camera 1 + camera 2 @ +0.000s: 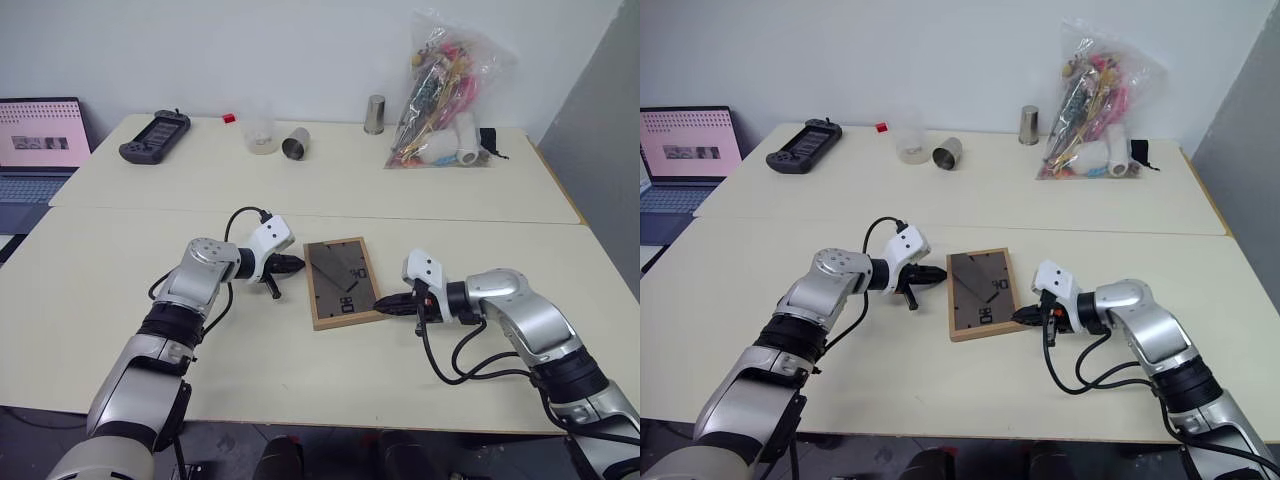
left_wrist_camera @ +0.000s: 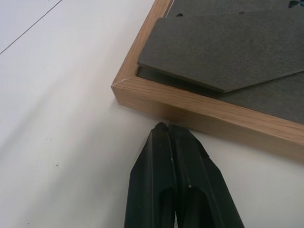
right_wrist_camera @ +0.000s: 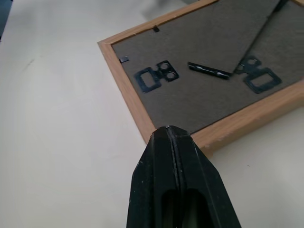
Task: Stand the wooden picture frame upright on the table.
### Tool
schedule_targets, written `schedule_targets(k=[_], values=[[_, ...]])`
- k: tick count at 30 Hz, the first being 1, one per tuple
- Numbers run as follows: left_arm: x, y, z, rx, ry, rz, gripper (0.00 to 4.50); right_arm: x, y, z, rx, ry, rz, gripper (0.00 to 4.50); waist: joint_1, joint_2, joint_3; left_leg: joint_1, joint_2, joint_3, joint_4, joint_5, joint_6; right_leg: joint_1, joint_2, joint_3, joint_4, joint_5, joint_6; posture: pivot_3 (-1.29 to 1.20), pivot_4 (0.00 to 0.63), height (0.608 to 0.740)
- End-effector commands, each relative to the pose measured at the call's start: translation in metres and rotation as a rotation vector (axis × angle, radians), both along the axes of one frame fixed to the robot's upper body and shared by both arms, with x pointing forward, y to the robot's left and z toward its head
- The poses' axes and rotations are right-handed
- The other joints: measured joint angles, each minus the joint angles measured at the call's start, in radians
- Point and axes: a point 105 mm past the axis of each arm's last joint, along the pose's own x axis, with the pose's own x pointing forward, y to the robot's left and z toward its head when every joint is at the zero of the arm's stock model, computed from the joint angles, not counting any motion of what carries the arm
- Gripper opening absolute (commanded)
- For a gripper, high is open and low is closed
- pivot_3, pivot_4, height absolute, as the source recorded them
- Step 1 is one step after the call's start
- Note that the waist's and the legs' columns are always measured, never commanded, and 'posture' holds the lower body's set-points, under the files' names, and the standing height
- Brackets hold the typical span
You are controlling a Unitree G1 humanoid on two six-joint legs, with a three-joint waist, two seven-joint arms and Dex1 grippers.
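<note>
The small rectangular picture frame of light wood (image 1: pixel 343 282) lies flat on my large cream tabletop (image 1: pixel 120 330), dark grey back facing up, between my two arms and a little toward the far edge. Its grey fold-out stand (image 2: pixel 223 50) rests low over the back panel, and from my left wrist I can see its pointed edge lifted slightly off the board. Black metal hanging clips (image 3: pixel 156 77) and a thin black bar sit on the back near the corner closest to my right hand.

My left pincer (image 2: pixel 168 127) has its two black fingers pressed together, holding nothing; the joined tips sit right at the frame's wooden side near one corner, and I think they touch the wood, though I cannot be sure from this angle. My right pincer (image 3: pixel 170 130) is likewise closed and empty, its tips at the opposite side of the frame, over or against the wooden edge near a corner.

On the second table pushed against the far edge of mine stand a black handheld game controller (image 1: pixel 155 136), a clear plastic cup (image 1: pixel 259 133), a metal cup lying on its side (image 1: pixel 296 143), an upright metal cup (image 1: pixel 375 115) and a clear plastic bag stuffed with colourful items (image 1: pixel 445 92). An open laptop (image 1: pixel 38 150) shows at the far left, beyond the table's corner.
</note>
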Motion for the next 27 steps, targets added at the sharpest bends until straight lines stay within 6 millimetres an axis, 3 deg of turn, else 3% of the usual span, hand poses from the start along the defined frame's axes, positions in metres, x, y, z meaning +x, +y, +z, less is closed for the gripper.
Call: schedule_targets(k=[1, 6, 13, 17, 27], values=[[-0.008, 0.011, 0.008, 0.034, -0.007, -0.047, 0.04, 0.01, -0.017, 0.017, 0.009, -0.047, -0.047, 0.0, -0.001, 0.0, 0.0, 0.0, 0.0, 0.0, 0.0, 0.0, 0.0, 0.0, 0.0, 0.0, 0.0, 0.0, 0.0, 0.0, 0.15, 0.74], [0.0, 0.01, 0.009, 0.039, -0.028, -0.019, 0.04, 0.012, -0.025, 0.011, -0.024, -0.054, -0.059, 0.0, -0.001, 0.0, 0.0, 0.0, 0.0, 0.0, -0.001, 0.0, 0.0, 0.0, 0.0, 0.0, 0.0, 0.0, 0.0, 0.0, 0.15, 0.74], [0.008, -0.006, 0.011, 0.025, -0.043, -0.037, 0.04, -0.002, -0.002, -0.003, -0.01, -0.031, 0.004, 0.0, 0.0, 0.0, 0.0, 0.0, 0.0, 0.0, 0.0, 0.0, 0.0, 0.0, 0.0, 0.0, 0.0, 0.0, 0.0, 0.0, 0.15, 0.74], [0.011, -0.01, 0.011, 0.023, -0.046, -0.042, 0.04, -0.008, 0.007, -0.001, 0.013, -0.02, 0.028, 0.0, 0.0, 0.0, 0.0, 0.0, 0.0, 0.0, 0.0, 0.0, 0.0, 0.0, 0.0, 0.0, 0.0, 0.0, 0.0, 0.0, 0.15, 0.74], [0.017, -0.016, 0.016, 0.011, -0.065, -0.045, 0.04, -0.007, 0.012, 0.001, 0.025, -0.016, 0.038, 0.0, 0.001, 0.0, 0.0, 0.0, 0.0, -0.001, 0.0, 0.0, 0.0, 0.0, 0.0, -0.001, 0.0, 0.0, 0.0, 0.0, 0.15, 0.74]])
